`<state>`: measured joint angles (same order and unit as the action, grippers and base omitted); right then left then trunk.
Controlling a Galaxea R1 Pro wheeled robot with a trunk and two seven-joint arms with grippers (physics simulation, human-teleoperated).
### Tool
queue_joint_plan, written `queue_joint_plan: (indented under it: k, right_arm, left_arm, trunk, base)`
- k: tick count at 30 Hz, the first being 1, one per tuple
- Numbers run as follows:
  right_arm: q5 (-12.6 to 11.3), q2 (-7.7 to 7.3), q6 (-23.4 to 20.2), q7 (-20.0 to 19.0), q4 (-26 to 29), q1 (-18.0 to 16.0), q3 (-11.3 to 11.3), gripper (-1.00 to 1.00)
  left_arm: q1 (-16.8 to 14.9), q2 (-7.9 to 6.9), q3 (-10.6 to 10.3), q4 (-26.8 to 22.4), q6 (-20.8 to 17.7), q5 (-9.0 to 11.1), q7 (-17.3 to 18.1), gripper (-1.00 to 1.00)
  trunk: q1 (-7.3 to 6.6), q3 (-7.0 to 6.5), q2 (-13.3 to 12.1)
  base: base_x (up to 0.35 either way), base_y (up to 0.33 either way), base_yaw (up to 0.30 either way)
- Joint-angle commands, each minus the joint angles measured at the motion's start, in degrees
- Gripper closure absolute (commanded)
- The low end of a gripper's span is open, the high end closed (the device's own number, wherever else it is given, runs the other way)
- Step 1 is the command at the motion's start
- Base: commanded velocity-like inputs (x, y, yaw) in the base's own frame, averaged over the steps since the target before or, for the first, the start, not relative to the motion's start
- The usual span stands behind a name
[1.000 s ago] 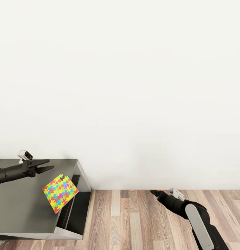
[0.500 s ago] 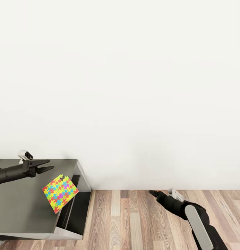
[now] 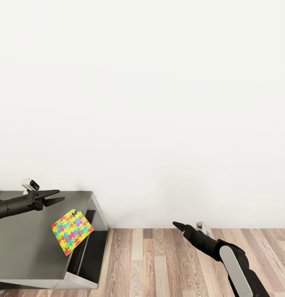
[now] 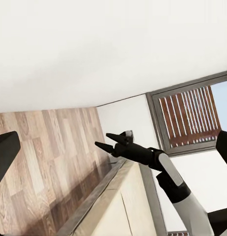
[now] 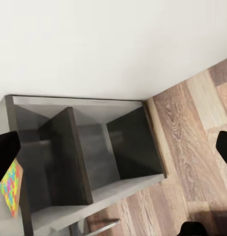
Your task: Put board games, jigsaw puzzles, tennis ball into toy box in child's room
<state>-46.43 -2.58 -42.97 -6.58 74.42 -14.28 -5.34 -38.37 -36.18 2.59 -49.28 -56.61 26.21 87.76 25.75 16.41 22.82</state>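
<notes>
Jigsaw puzzle [image 3: 71, 231] overhanging table [image 3: 23, 247] edge

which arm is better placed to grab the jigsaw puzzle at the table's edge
Left, probably. The left gripper hangs open above the table, just behind the jigsaw puzzle. The right gripper is over the floor, well away.

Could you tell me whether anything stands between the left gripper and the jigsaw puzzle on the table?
Nothing visible does. The left gripper, jaws open, hangs above the table; the jigsaw puzzle lies just beyond it at the table's edge, with bare tabletop between them.
</notes>
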Motion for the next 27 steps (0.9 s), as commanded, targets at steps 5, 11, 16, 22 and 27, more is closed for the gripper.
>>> queue_joint_plan:
  k: [5, 11, 16, 22, 27]
  right_arm:
    - [0.28, -0.04, -0.28, -0.51, 0.02, -0.01, -0.13, -1.00]
    - [0.29, -0.05, -0.28, -0.54, 0.02, -0.04, -0.18, -1.00]
    - [0.25, -0.37, -0.27, -0.57, 0.02, -0.04, -0.19, -1.00]
    - [0.21, -0.55, -0.27, -0.62, 0.02, -0.03, -0.20, -1.00]
    - [0.20, -0.58, -0.27, -0.62, 0.01, -0.04, -0.20, -1.00]
  left_arm:
    - [-0.04, -0.03, -0.04, 0.01, -0.60, 0.00, 0.17, -1.00]
    - [-0.04, -0.03, -0.04, -0.01, -0.60, 0.00, 0.13, -1.00]
    - [-0.04, 0.00, -0.04, -0.02, -0.60, -0.01, 0.16, -1.00]
    - [-0.04, 0.04, -0.10, -0.02, -0.60, -0.01, 0.14, -1.00]
    - [-0.05, 0.05, -0.12, 0.02, -0.60, -0.01, 0.14, -1.00]
  trunk:
    - [0.03, -0.37, 0.10]
    - [0.03, -0.94, 0.10]
    - [0.03, -1.41, 0.10]
    - [0.03, -1.98, 0.10]
    - [0.03, -2.45, 0.10]
  base:
    - [0.000, 0.000, 0.000]
    - [0.000, 0.000, 0.000]
    - [0.000, 0.000, 0.000]
    - [0.000, 0.027, 0.000]
    - [0.005, 0.168, 0.000]
